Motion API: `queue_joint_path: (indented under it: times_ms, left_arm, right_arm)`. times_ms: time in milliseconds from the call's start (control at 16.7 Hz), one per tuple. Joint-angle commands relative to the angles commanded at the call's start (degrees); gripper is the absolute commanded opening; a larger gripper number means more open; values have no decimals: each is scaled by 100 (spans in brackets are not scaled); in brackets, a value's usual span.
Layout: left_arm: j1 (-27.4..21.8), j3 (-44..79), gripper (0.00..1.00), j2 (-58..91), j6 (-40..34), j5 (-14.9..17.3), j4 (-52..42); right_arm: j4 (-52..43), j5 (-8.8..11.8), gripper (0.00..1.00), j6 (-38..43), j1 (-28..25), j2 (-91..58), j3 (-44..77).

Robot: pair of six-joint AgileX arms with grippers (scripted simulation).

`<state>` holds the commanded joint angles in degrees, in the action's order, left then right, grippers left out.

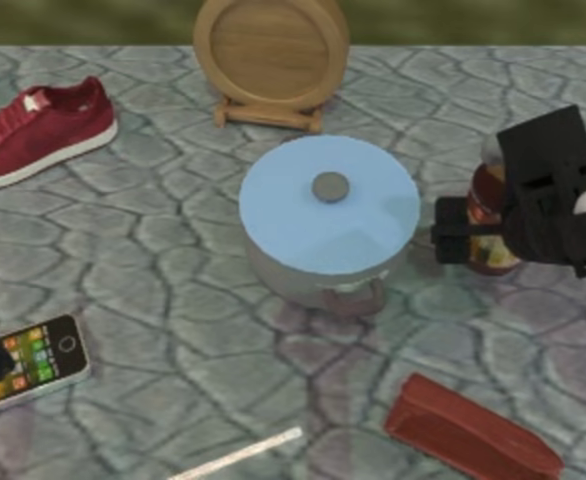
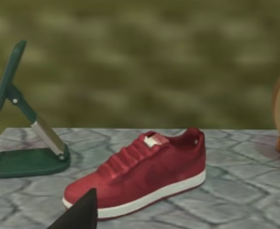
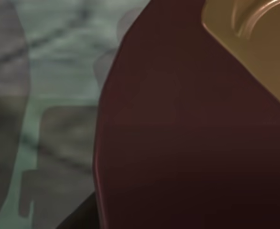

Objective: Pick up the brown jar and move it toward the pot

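The right gripper [image 1: 470, 232] is closed around the jar [image 1: 491, 232], just right of the pot [image 1: 328, 222]. Carrying it further left risks knocking the jar against the pot's lid. The left arm sits parked at the table's left edge.

A rendered test scene, not a real room. A stone-patterned table [image 1: 153, 250] carries unrelated things: a red shoe [image 1: 43, 130], a phone [image 1: 33, 362], a wooden stand. Behind it lies only a blurred green backdrop [image 2: 145, 62].

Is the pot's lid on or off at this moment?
On. The flat light-blue lid covers the whole mouth of the pot, its grey knob centred on top.
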<state>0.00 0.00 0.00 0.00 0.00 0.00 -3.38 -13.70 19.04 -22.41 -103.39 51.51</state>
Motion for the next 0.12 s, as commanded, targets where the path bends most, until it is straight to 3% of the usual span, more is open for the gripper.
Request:
queue_joint_path:
  times_ms: [120]
  left_arm:
    - [0,0,100,0,0,0,0]
  right_arm:
    - [0,0,100,0,0,0,0]
